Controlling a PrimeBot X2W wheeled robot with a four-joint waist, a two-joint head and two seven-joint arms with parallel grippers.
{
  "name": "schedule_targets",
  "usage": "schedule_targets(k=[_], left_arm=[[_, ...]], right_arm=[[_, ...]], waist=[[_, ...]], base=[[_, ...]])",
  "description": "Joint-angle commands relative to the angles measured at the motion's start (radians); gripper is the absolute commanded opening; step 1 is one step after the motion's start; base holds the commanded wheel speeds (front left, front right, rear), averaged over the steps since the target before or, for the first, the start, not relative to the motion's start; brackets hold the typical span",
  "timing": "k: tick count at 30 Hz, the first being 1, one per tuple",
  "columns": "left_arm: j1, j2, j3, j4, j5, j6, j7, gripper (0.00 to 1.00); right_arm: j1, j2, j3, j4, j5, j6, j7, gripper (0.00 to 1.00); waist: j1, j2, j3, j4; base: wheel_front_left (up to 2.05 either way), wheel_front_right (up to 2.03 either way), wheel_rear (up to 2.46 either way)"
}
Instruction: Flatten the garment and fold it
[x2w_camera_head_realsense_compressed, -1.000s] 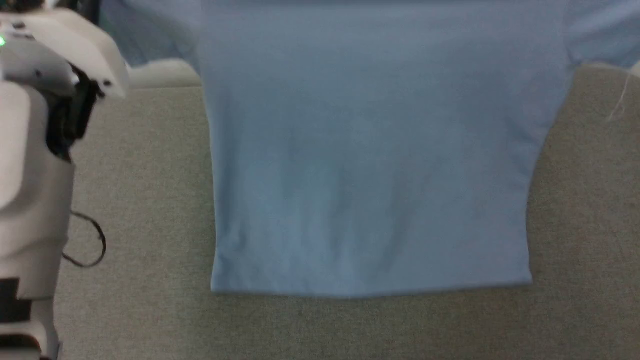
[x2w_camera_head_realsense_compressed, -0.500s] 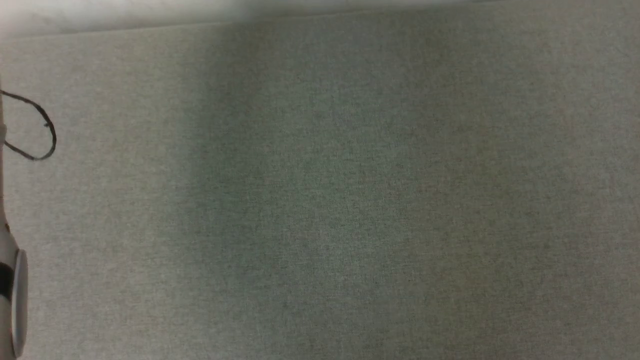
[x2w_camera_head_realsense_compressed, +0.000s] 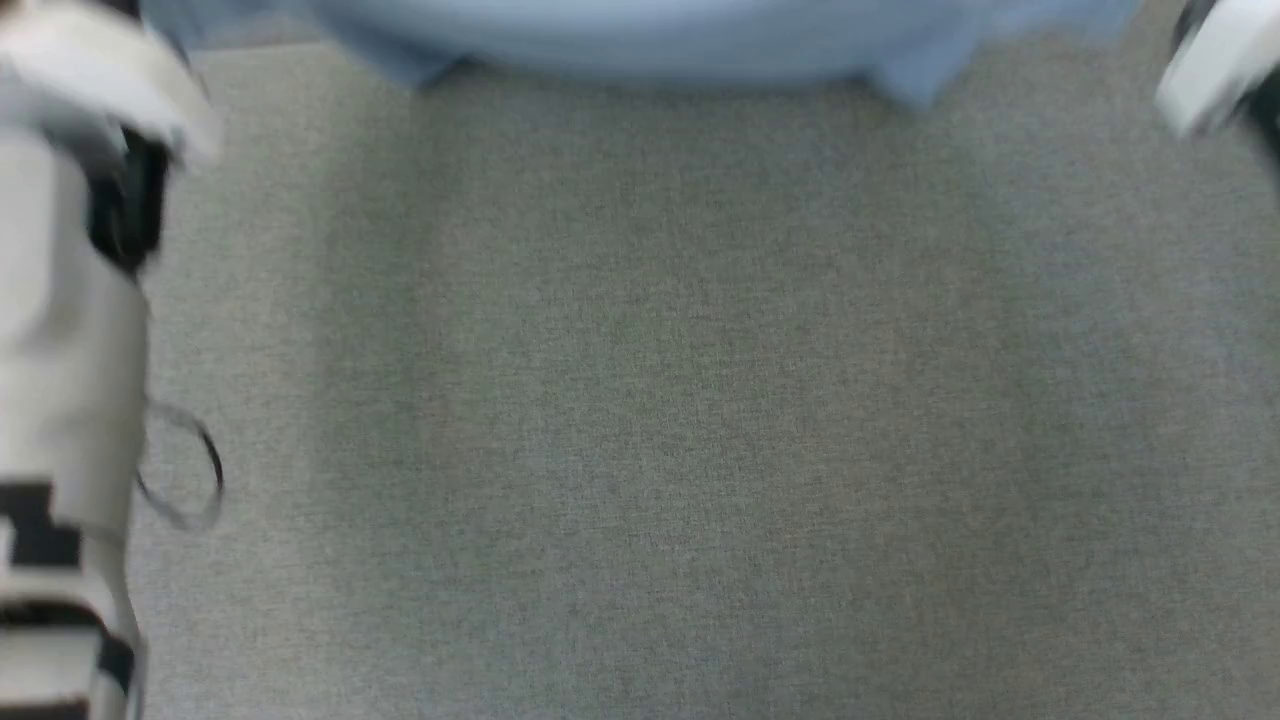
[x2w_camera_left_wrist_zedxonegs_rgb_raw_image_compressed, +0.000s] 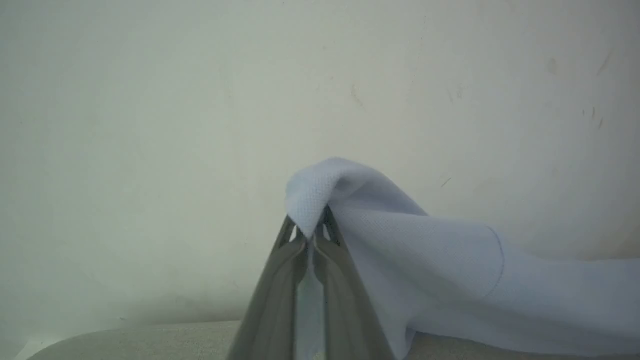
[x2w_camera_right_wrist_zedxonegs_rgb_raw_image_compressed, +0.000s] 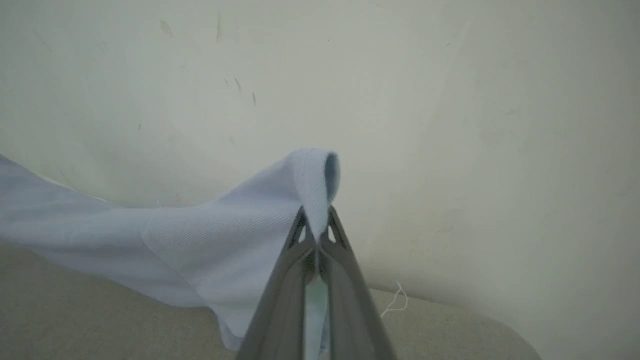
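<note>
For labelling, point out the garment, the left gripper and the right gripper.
garment (x2w_camera_head_realsense_compressed: 640, 30): head view, blurred blue edge.
left gripper (x2w_camera_left_wrist_zedxonegs_rgb_raw_image_compressed: 308, 228): left wrist view, midway between closed tips.
right gripper (x2w_camera_right_wrist_zedxonegs_rgb_raw_image_compressed: 316, 226): right wrist view, midway between closed tips.

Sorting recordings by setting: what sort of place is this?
Probably an indoor test bench rather than a home: a broad surface covered in grey woven cloth, a bare, lightly scuffed off-white wall right behind it, and a plain light-blue T-shirt as the workpiece.

Plain light-blue knit garment (x2w_camera_left_wrist_zedxonegs_rgb_raw_image_compressed: 425, 260), aloft by two folded-over corners, above the grey cloth surface (x2w_camera_head_realsense_compressed: 640, 400)
</note>
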Motion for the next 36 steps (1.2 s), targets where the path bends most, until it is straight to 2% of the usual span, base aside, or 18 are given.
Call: schedule_targets(k=[1,5,9,12,15,19,22,25,31,36], left_arm=[[0.043,0.000,0.009,-0.003,-0.015,-0.004,-0.008,0.00],[0.239,0.010,0.039,-0.062,-0.062,-0.002,-0.011,0.00],[0.496,0.015,0.059,-0.206,-0.097,0.031,0.010,0.00],[0.707,0.027,0.085,-0.384,-0.117,0.095,0.043,0.00],[0.942,0.050,0.116,-0.606,-0.125,0.180,0.101,0.00],[1.213,0.070,0.131,-0.882,-0.124,0.282,0.215,0.00],[1.367,0.069,0.126,-1.020,-0.138,0.335,0.304,0.00],[1.480,0.072,0.110,-1.098,-0.159,0.362,0.388,0.00],[1.605,0.091,0.095,-1.168,-0.173,0.401,0.489,0.00],[1.656,0.090,0.095,-1.203,-0.197,0.423,0.538,0.00]], right_arm=[[0.038,-0.010,0.011,-0.012,0.015,-0.002,-0.008,0.00],[0.212,-0.045,0.047,-0.089,0.080,-0.002,-0.014,0.00],[0.417,-0.081,0.034,-0.194,0.130,-0.002,-0.011,0.00],[0.566,-0.093,0.005,-0.288,0.132,-0.002,0.002,0.00],[0.704,-0.090,-0.034,-0.374,0.105,-0.002,0.039,0.00],[0.897,-0.068,-0.145,-0.473,0.067,-0.002,0.102,0.00],[1.048,-0.031,-0.249,-0.551,0.027,-0.002,0.153,0.00],[1.199,0.032,-0.346,-0.630,-0.006,-0.002,0.210,0.00],[1.470,0.183,-0.520,-0.774,-0.056,-0.002,0.345,0.00],[1.623,0.274,-0.600,-0.878,-0.096,-0.002,0.506,0.00]], waist=[[0.0000,0.0000,-0.032,0.004],[0.0000,0.0000,-0.093,0.000],[0.0000,0.0000,-0.155,0.000],[0.0000,0.0000,-0.189,-0.012],[0.0000,0.0000,-0.211,-0.024],[0.0000,0.0000,-0.239,-0.016],[0.0000,0.0000,-0.257,-0.004],[0.0000,0.0000,-0.270,0.012],[0.0000,0.0000,-0.299,0.048],[0.0000,0.0000,-0.303,0.063]], base=[[0.00,0.00,0.00],[0.00,0.00,0.00],[0.00,0.00,0.00],[0.00,0.00,0.00],[0.00,0.00,0.00],[0.00,0.00,0.00],[0.00,0.00,0.00],[0.00,0.00,0.00],[0.00,0.00,0.00],[0.00,0.00,0.00]])
